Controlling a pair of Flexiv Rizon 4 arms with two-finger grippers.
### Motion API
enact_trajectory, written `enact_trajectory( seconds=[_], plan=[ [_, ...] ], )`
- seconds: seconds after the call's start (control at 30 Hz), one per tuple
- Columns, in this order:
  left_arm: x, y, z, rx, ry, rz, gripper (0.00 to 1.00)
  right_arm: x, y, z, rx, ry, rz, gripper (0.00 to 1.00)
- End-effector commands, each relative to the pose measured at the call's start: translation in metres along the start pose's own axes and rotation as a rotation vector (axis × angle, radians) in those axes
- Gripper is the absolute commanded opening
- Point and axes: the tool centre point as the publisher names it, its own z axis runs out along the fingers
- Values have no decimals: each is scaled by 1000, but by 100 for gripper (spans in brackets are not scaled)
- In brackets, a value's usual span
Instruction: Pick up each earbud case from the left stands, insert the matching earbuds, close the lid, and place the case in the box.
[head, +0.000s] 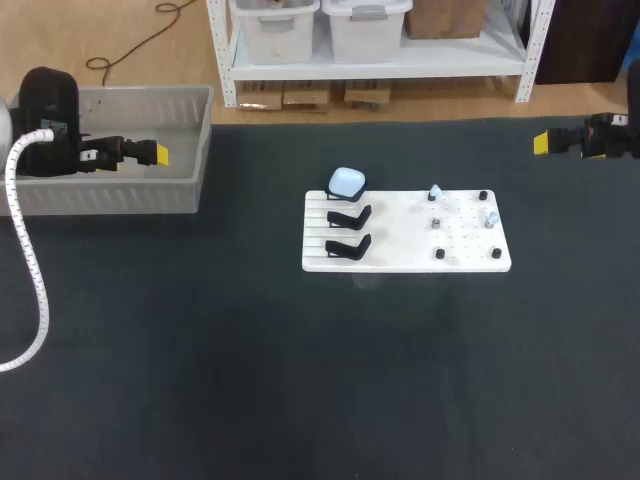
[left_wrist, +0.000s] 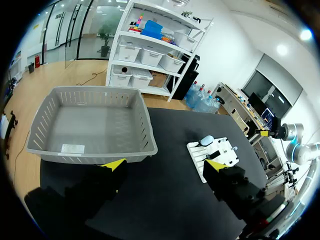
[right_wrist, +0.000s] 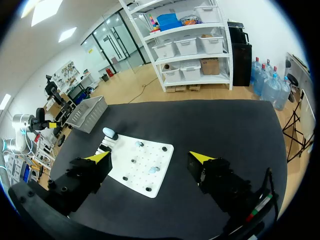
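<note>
Far beyond the left fingers (left_wrist: 114, 165) sits the earbud case (head: 347, 182).

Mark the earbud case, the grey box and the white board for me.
earbud case (head: 347, 182): head view, middle of its pale top.
grey box (head: 110, 196): head view, on its near side wall.
white board (head: 395, 232): head view, bare patch near its middle.

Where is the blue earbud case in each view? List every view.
Head view: earbud case at the white board's rear left corner.
Left wrist view: earbud case ahead of left pincer, on white board's far edge.
Right wrist view: earbud case ahead of right pincer, at white board's far corner.
Shared landmark: white board.
</note>
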Motion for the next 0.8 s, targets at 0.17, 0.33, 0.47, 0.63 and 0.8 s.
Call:
enact_trajectory(
  seconds=[0.17, 0.33, 0.47, 0.63, 0.8],
  plan=[
    [-1, -1, 0, -7, 5, -1, 100, 0, 0, 0, 2, 0, 0, 100],
    [-1, -1, 0, -7, 5, -1, 100, 0, 0, 0, 2, 0, 0, 100],
    [-1, -1, 0, -7, 5, -1, 100, 0, 0, 0, 2, 0, 0, 100],
    [-3, -3, -5, 33, -26, 34, 100, 0, 0, 0, 2, 0, 0, 100],
    [-9, -12, -7, 132, -89, 190, 100, 0, 0, 0, 2, 0, 0, 100]
  ],
)
